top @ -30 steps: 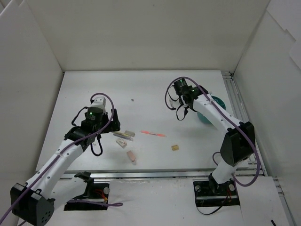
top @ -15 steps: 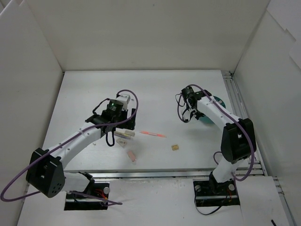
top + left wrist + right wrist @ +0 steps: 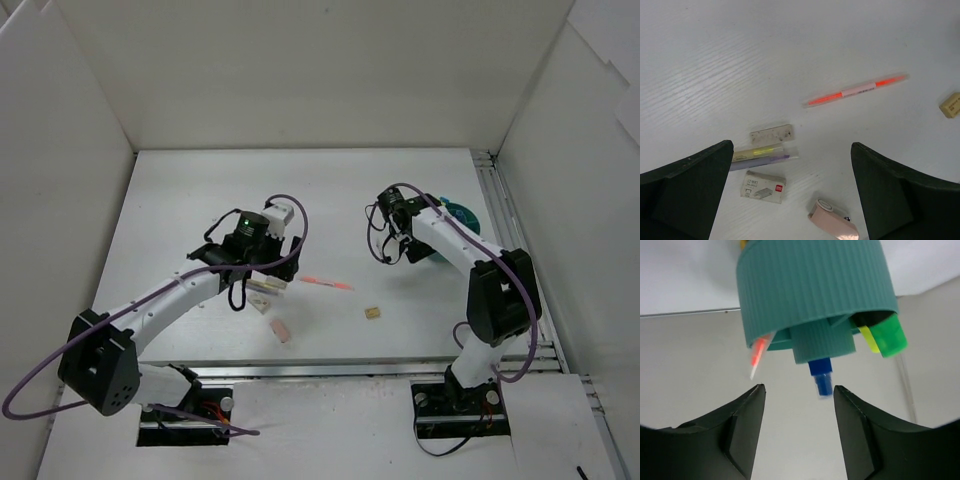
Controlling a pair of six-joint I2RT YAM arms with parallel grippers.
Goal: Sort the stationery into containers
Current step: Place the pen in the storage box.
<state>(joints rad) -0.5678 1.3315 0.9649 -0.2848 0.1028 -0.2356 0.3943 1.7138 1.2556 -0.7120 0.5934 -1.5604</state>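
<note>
My left gripper (image 3: pixel 268 262) is open and empty above the loose stationery. In the left wrist view it (image 3: pixel 795 200) frames a beige stick (image 3: pixel 771 135), a clear pen (image 3: pixel 761 153), a small staple box (image 3: pixel 762 186) and a pink stapler (image 3: pixel 834 226). An orange pen (image 3: pixel 856 90) and a tan cube (image 3: pixel 951 105) lie beyond. My right gripper (image 3: pixel 392 212) is open and empty just left of the teal tub (image 3: pixel 458 217). In the right wrist view the tub (image 3: pixel 810 290) holds an orange pen (image 3: pixel 758 354), a blue-capped pen (image 3: pixel 821 377) and green and yellow caps (image 3: pixel 889 337).
The orange pen (image 3: pixel 325 284), tan cube (image 3: pixel 372 313) and pink stapler (image 3: pixel 281 331) lie mid-table between the arms. White walls enclose the table on three sides. A metal rail (image 3: pixel 500 215) runs along the right edge behind the tub.
My left arm has swung right, ending over the cluster of beige and pink items. My right gripper has moved down a little, beside the tub.
</note>
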